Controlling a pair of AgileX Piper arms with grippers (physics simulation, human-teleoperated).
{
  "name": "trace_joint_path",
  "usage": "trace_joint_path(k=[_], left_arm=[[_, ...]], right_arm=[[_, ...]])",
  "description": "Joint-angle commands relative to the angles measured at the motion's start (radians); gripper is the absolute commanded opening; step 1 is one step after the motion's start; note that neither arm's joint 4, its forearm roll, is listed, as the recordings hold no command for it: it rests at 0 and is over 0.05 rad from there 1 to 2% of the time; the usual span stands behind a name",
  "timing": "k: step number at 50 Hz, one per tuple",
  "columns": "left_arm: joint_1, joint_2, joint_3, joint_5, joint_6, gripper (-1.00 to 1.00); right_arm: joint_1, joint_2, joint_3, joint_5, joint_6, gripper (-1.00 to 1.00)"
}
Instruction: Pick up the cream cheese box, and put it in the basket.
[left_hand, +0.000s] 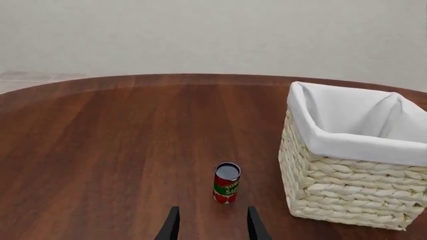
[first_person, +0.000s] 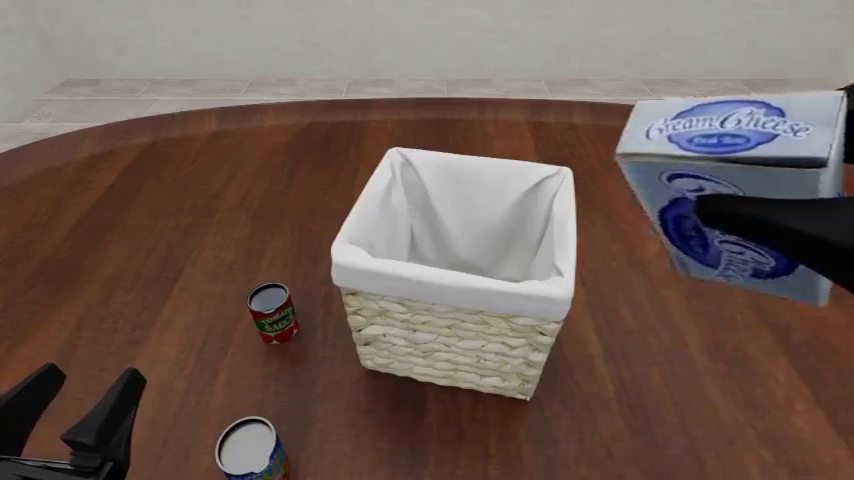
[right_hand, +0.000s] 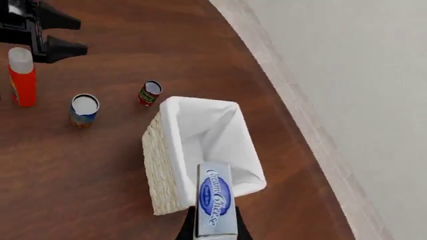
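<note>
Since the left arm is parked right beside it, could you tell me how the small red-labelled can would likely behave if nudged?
The red-labelled can stands upright, tall for its narrow base, so a high push would probably tip it. Being round, it would likely roll across the smooth table afterwards. It looks rigid, so the open left gripper probably wouldn't crush it.

- one basket (first_person: 454, 330), the landmark
- one cream cheese box (first_person: 734, 195), up to the basket's right
- two cans left of the basket: one red-labelled can (first_person: 272, 313), one blue-labelled can (first_person: 251, 450)
- one orange bottle (right_hand: 22, 77), beyond the cans
- two grippers: left gripper (first_person: 74, 410), right gripper (right_hand: 212, 231)
</note>
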Motion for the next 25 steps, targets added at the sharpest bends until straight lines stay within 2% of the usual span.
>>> trace_joint_path(k=[1, 2, 3, 4, 5, 8, 9, 12, 14, 15, 18, 19, 20, 21, 22, 23, 25], left_arm=[[0.001, -0.002, 0.000, -0.001, -0.001, 1.00], [0.000, -0.002, 0.000, -0.001, -0.001, 1.00], [0.001, -0.003, 0.000, -0.001, 0.000, 1.00], [0.001, -0.003, 0.000, -0.001, -0.001, 1.00], [0.001, -0.003, 0.000, -0.001, -0.002, 1.00], [0.001, -0.004, 0.000, -0.002, -0.002, 1.00], [0.001, -0.004, 0.000, -0.002, -0.002, 1.00], [0.002, -0.004, 0.000, -0.002, -0.003, 1.00], [0.004, -0.004, 0.000, -0.003, -0.005, 1.00], [0.004, -0.005, 0.000, -0.003, -0.005, 1.00], [0.002, -0.005, 0.000, -0.004, -0.004, 1.00], [0.002, -0.005, 0.000, -0.004, -0.005, 1.00], [0.003, -0.005, 0.000, -0.004, -0.006, 1.00], [0.003, -0.005, 0.000, -0.004, -0.006, 1.00], [0.004, -0.005, 0.000, -0.003, -0.009, 1.00], [0.004, -0.005, 0.000, -0.003, -0.009, 1.00], [0.006, -0.005, 0.000, -0.003, -0.010, 1.00]], right_arm=[[0.017, 0.033, -0.150, -0.105, 0.276, -1.00], [0.003, 0.046, -0.171, -0.126, 0.341, -1.00], [-0.001, 0.054, -0.190, -0.131, 0.362, -1.00], [-0.010, 0.064, -0.198, -0.148, 0.425, -1.00], [-0.005, 0.060, -0.192, -0.166, 0.457, -1.00], [0.020, 0.045, -0.172, -0.209, 0.520, -1.00], [0.020, 0.045, -0.171, -0.209, 0.520, -1.00], [0.026, 0.044, -0.148, -0.256, 0.613, -1.00], [0.031, 0.025, -0.114, -0.311, 0.658, -1.00], [0.014, 0.013, -0.090, -0.360, 0.705, -1.00], [0.001, -0.018, 0.001, -0.477, 0.727, -1.00], [-0.013, -0.032, 0.050, -0.541, 0.761, -1.00], [-0.014, -0.031, 0.071, -0.561, 0.779, -1.00], [-0.014, -0.031, 0.071, -0.561, 0.779, -1.00], [-0.028, -0.037, 0.135, -0.642, 0.795, -1.00], [-0.028, -0.037, 0.136, -0.644, 0.795, -1.00], [-0.036, -0.028, 0.187, -0.719, 0.804, -1.00]])
